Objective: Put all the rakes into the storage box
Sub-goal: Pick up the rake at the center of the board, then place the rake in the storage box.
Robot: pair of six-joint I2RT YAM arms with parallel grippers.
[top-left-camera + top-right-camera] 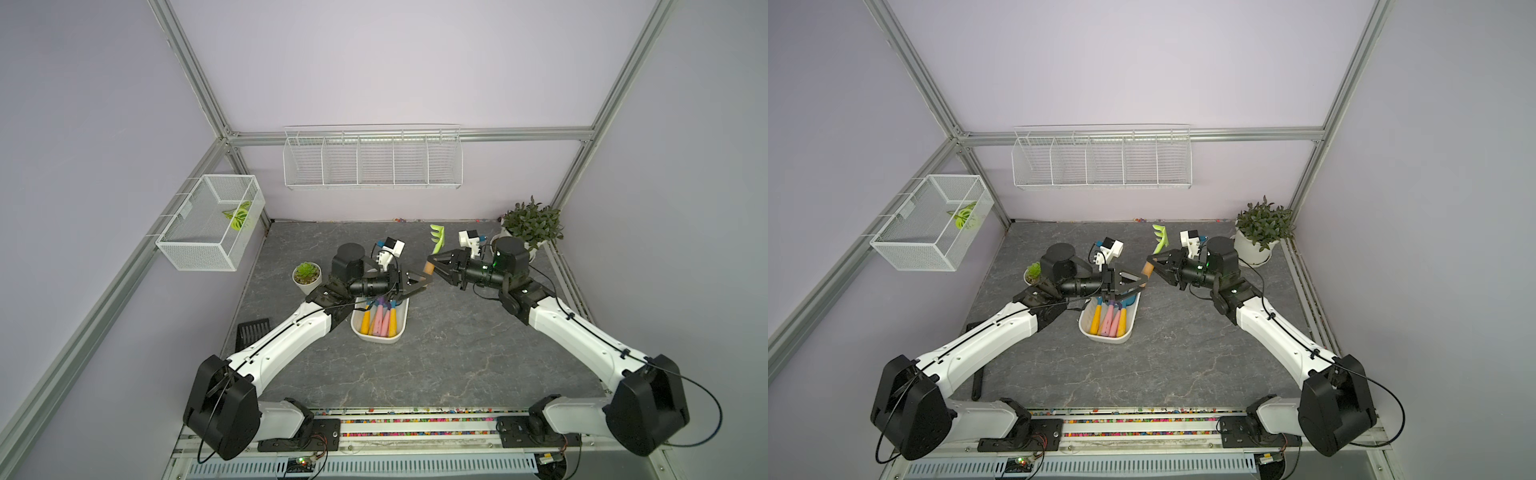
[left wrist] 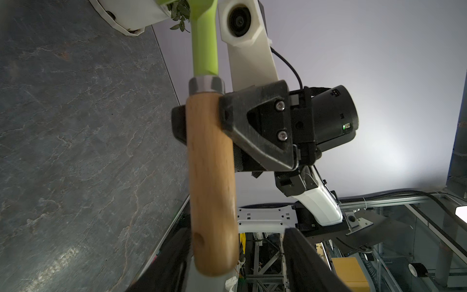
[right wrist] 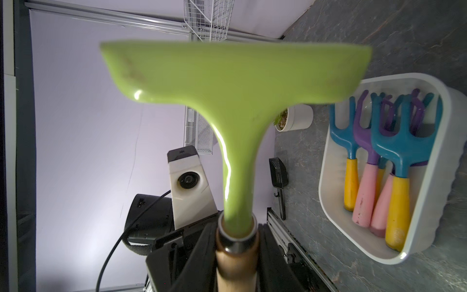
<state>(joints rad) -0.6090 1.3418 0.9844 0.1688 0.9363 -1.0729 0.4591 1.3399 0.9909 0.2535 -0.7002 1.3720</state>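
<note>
Right gripper (image 1: 434, 266) is clamped tight on the rake (image 1: 437, 239), pinching the wooden handle just under the metal collar, green head pointing away from the storage box (image 1: 378, 340). The whole tool hangs in the air just past the box's far end, nowhere near inside it yet! Left gripper (image 1: 422, 286) sits above that same end of the box, jaws about half apart, straddling the butt of the handle with daylight visible on one side. Looks like a handover, and a risky one. If the right lets go before the left bites, the rake drops outside the box. A grip that far down the handle could let the heavy head swing. And the coloured rakes (image 3: 404, 151) crowd the box, so tines may snag.
</note>
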